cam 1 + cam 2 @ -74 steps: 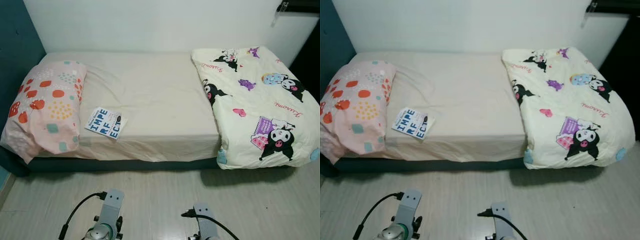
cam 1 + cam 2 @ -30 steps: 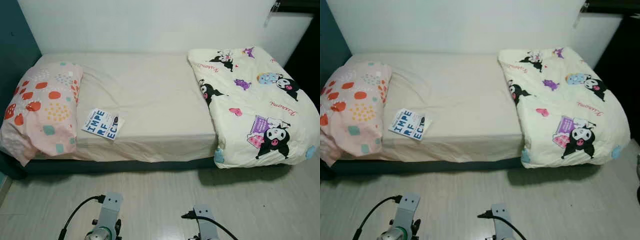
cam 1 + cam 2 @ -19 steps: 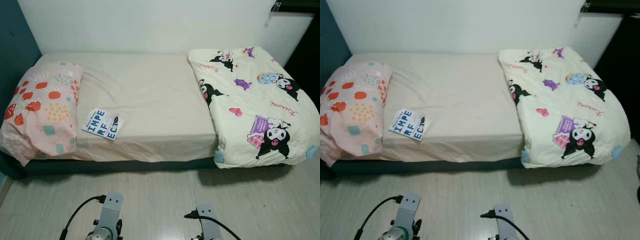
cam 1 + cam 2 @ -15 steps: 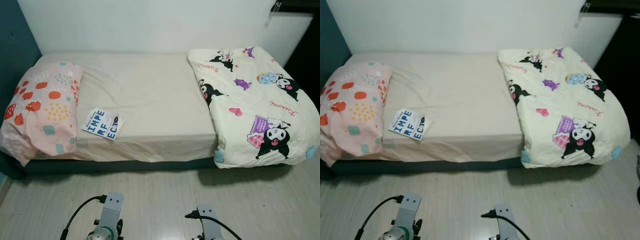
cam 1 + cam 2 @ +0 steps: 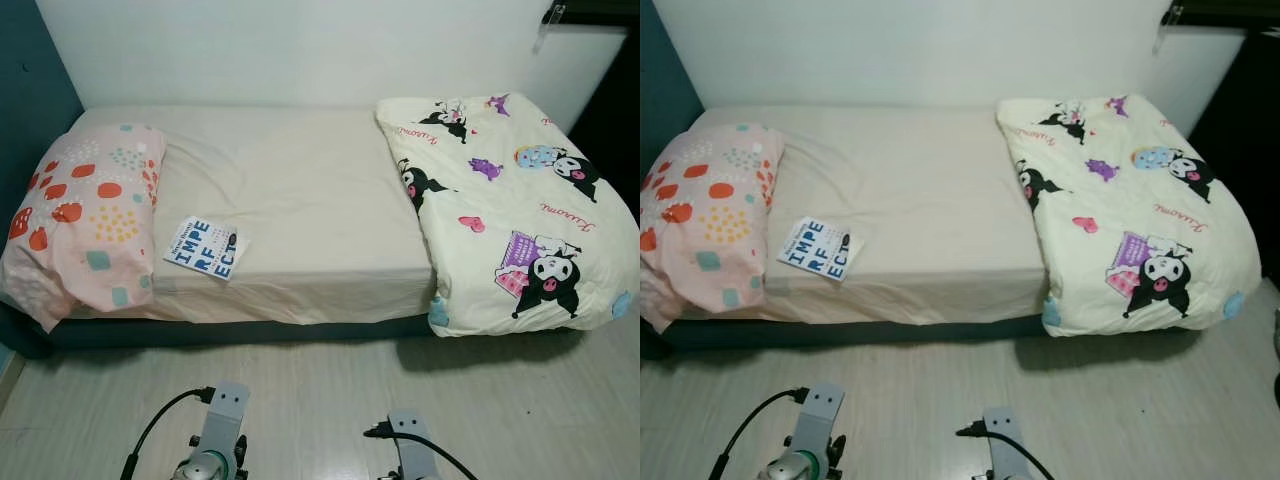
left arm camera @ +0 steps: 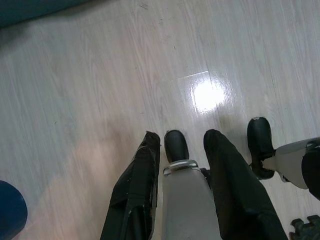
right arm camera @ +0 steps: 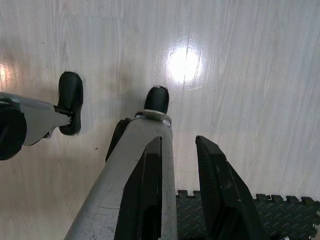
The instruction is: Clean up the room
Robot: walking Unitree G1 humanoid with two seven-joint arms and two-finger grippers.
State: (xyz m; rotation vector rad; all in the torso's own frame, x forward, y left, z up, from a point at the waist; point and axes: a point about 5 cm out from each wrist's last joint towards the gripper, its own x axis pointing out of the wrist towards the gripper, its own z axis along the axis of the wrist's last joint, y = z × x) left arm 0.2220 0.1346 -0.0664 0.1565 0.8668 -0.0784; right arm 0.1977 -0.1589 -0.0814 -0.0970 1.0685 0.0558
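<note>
Book [image 5: 205, 247] near mattress edge [image 5: 290, 305], beside pillow [image 5: 85, 215]

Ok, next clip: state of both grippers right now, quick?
Left gripper: open, holding nothing, hanging over the floor.
Right gripper: open, holding nothing, also hanging over the floor.

Slight camera drift, nothing else

Head pair looking down from close at the same bed [image 5: 290, 200]; wrist cameras aimed straight down at floor [image 6: 100, 75]
</note>
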